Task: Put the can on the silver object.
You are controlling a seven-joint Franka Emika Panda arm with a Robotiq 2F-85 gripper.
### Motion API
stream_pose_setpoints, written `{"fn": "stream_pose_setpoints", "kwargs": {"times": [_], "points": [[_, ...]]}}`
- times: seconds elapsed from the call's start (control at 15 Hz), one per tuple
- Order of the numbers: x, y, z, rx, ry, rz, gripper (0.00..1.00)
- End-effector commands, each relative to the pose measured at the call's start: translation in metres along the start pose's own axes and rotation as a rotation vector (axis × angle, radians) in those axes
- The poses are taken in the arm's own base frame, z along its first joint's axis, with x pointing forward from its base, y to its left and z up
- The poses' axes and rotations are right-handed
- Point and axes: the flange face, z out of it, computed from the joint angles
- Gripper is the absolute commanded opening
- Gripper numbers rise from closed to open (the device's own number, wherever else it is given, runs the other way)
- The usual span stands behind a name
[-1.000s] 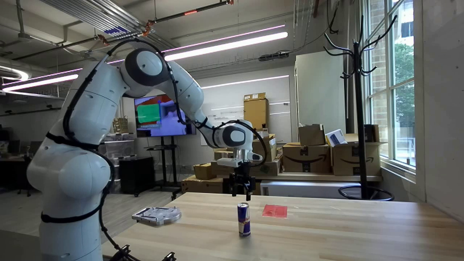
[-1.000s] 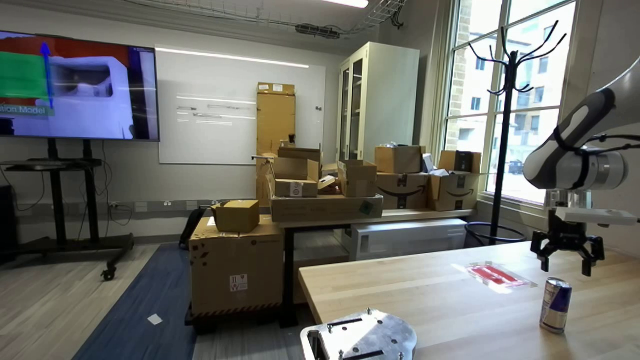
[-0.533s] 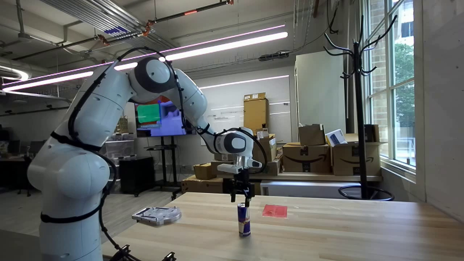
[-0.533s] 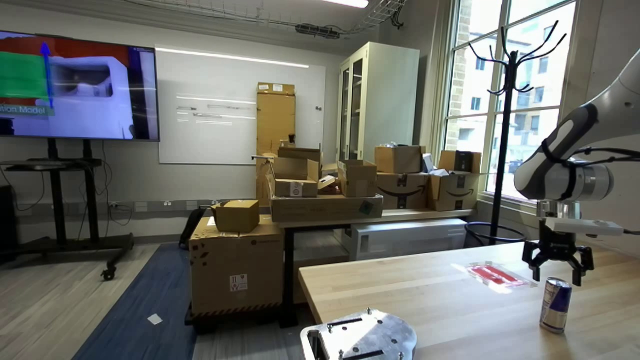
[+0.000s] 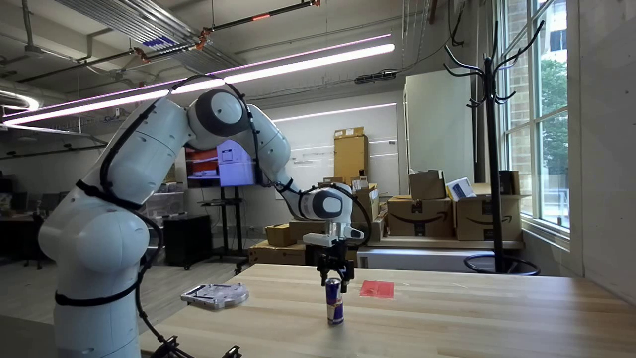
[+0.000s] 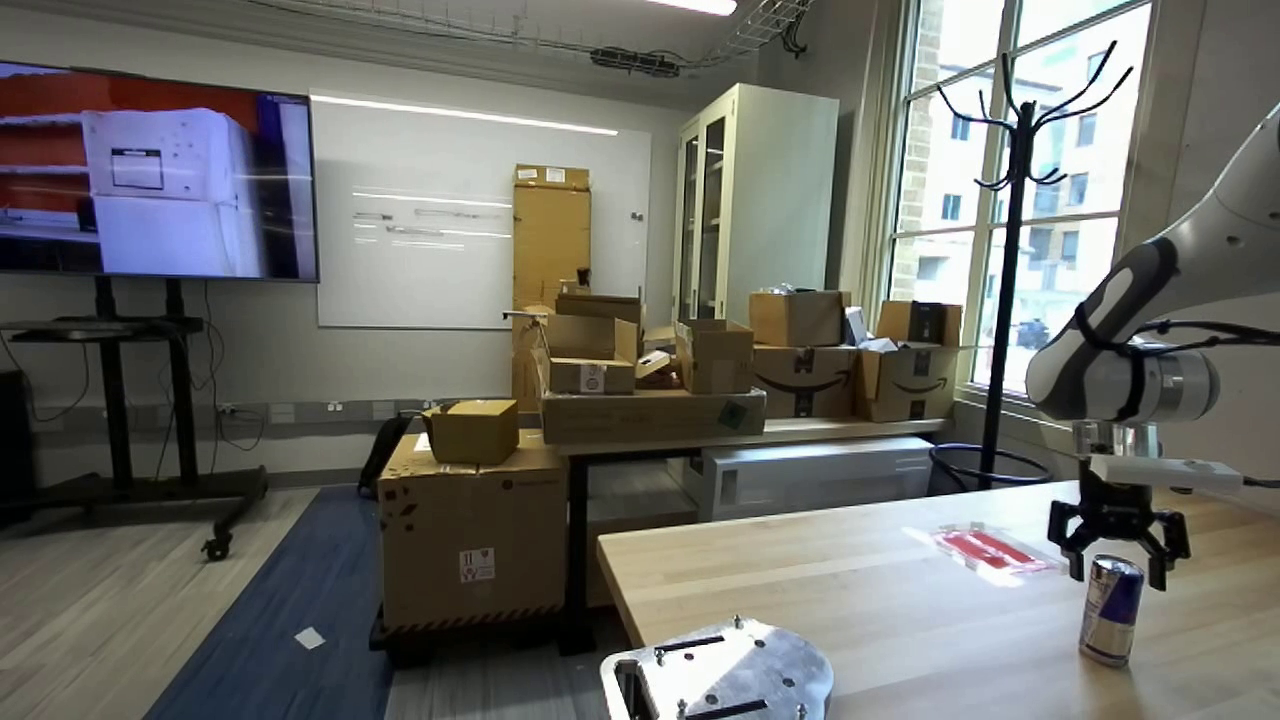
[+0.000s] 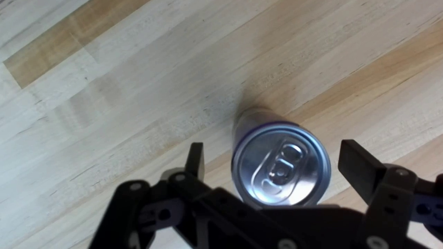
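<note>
One can point(image 5: 335, 308) stands upright on a wooden table point(image 5: 447, 318), its top between the parted jaws of the black gripper point(image 6: 1117, 576), touching neither. In an exterior view, the silver object point(image 5: 214, 295) lies at the table's left edge.

"What colours on the can point(image 5: 334, 304)?"
"Blue and silver, with a silver top."
"And the metal plate point(image 6: 742, 672)?"
"Silver-grey, dotted with dark holes and slots."
"The end effector point(image 6: 1117, 571) is mostly black."
"Yes, the desk point(image 5: 447, 318) pale, tan-streaked; the flat sheet point(image 5: 376, 289) red."
</note>
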Motion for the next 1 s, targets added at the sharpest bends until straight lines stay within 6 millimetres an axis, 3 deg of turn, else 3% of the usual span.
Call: {"fn": "stream_pose_setpoints", "kwargs": {"times": [0.0, 0.07, 0.2, 0.47, 0.73, 0.93], "points": [[0.011, -0.002, 0.000, 0.018, -0.002, 0.017, 0.93], [0.012, -0.003, 0.000, 0.018, 0.000, 0.014, 0.74], [0.014, -0.004, 0.000, 0.019, 0.001, 0.009, 0.68], [0.011, -0.001, -0.004, 0.019, 0.004, 0.005, 0.37], [-0.001, 0.000, -0.020, 0.051, 0.007, -0.006, 0.33], [-0.020, -0.016, -0.054, 0.093, 0.004, -0.065, 0.33]]}}
